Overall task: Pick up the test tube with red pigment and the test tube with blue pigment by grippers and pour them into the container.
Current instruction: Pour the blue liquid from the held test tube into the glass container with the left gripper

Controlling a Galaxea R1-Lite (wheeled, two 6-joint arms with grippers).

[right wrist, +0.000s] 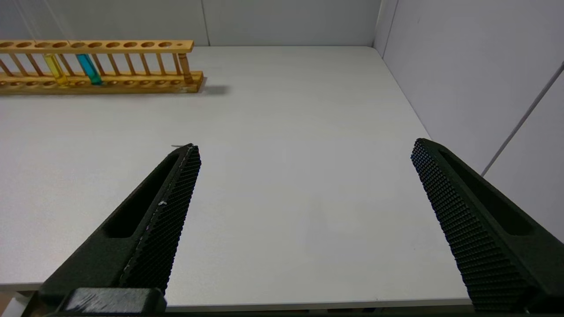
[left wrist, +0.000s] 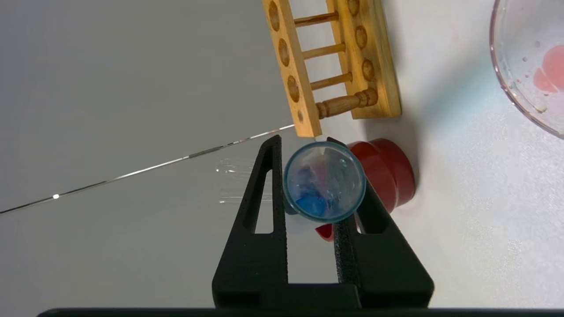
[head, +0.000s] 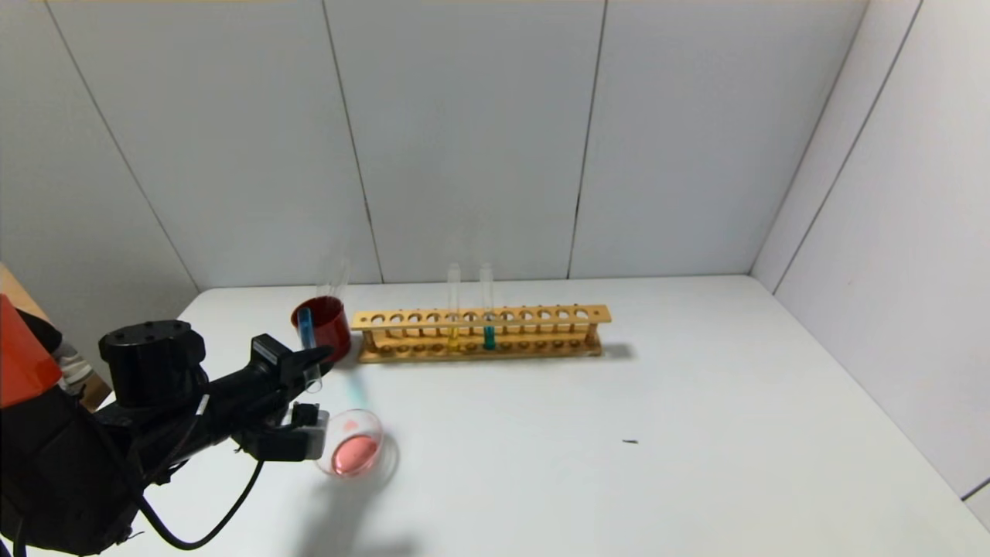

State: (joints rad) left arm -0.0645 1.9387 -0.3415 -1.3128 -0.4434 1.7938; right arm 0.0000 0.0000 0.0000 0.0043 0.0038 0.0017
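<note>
My left gripper (head: 313, 362) is shut on the test tube with blue pigment (head: 307, 329), holding it strongly tilted just in front of the dark red cup (head: 334, 325). In the left wrist view the tube (left wrist: 324, 185) shows end-on between the black fingers (left wrist: 264, 211), with blue liquid inside. The container (head: 363, 414), a low clear glass dish, sits on the table right of the gripper and holds pink-red liquid; its rim shows in the left wrist view (left wrist: 506, 88). A faint clear tube (head: 334, 275) stands in the red cup, with no red liquid visible. My right gripper (right wrist: 306, 145) is open over bare table.
A wooden rack (head: 541, 316) stands at the back, right of the red cup, holding a yellow tube (head: 453, 309) and a teal tube (head: 488, 336). White walls close the back and right. A small dark speck (head: 630, 442) lies on the table.
</note>
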